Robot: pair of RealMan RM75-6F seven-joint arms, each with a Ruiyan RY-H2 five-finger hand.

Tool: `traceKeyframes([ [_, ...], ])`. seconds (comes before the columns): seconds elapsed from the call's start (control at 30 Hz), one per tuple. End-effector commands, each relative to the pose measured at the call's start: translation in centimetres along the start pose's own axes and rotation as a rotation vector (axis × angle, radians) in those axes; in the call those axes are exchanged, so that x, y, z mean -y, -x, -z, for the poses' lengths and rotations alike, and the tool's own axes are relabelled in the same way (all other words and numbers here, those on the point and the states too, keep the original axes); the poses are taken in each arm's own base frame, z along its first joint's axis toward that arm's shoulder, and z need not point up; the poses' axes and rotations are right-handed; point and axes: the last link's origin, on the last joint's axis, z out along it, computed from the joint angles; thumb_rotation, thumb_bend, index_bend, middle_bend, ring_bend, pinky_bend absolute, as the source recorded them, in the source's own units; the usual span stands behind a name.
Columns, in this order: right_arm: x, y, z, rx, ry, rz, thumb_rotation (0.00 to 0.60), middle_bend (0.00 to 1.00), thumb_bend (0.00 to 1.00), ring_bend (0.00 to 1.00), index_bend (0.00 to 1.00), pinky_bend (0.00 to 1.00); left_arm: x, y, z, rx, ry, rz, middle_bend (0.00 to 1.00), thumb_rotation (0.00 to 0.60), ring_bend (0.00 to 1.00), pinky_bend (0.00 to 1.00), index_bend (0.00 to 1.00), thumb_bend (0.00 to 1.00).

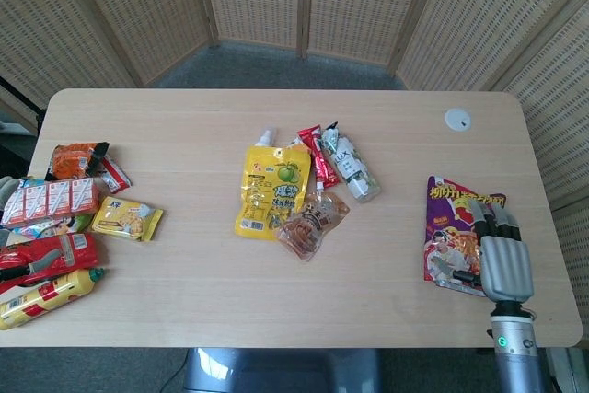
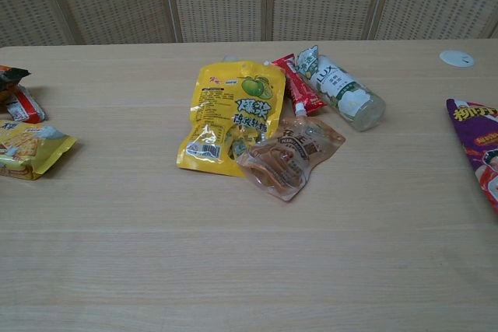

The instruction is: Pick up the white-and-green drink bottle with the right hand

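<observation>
right hand [image 1: 502, 260]: over the purple snack bag [image 1: 457, 238] near the bench's right edge, back of hand up, fingers [image 1: 479, 214] straight, slightly apart, holding nothing; not seen in chest view
left hand: only the thumb and some grey fingers at the left edge of the bench [image 1: 184, 273] among the snacks, finger state cannot tell
white-and-green drink bottle [image 1: 350, 165]: lying on its side near bench centre, slightly toward the far edge, cap end pointing to the far edge; well apart from the right hand
red sachet [image 1: 317, 156]: just beside the bottle on its left, touching
yellow pouch [image 1: 272, 190]: flat, left of the sachet
brown spout pouch [image 1: 311, 222]: overlaps the yellow pouch's near right corner
snack pile [image 1: 57, 227]: packets clustered at left edge
white disc [image 1: 457, 119]: near far right corner
</observation>
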Motion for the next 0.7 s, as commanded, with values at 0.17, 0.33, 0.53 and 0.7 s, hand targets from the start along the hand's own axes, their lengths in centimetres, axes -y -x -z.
traceKeyframes([
  [0.17,6.6,2.2,-5.5,0.085,-0.042,-0.013,0.600,0.00,0.00,0.00,0.00,0.00,0.3,0.2,-0.3,0.007,-0.010,0.004,0.00,0.348,0.00,0.00,0.00,0.00],
  [0.33,9.3,4.0,-9.0,0.132,-0.035,0.034,0.600,0.00,0.00,0.00,0.00,0.00,0.6,0.3,-0.5,0.011,-0.019,0.004,0.00,0.346,0.00,0.00,0.00,0.00],
  [0.53,10.4,6.4,-12.6,0.185,0.016,0.071,0.600,0.00,0.00,0.00,0.00,0.00,0.9,0.5,-0.6,0.016,-0.032,-0.002,0.00,0.348,0.00,0.00,0.00,0.00],
  [0.7,10.7,8.0,-14.4,0.225,0.079,0.088,0.600,0.00,0.00,0.00,0.00,0.00,1.1,0.8,-0.8,0.024,-0.043,-0.010,0.00,0.344,0.00,0.00,0.00,0.00],
])
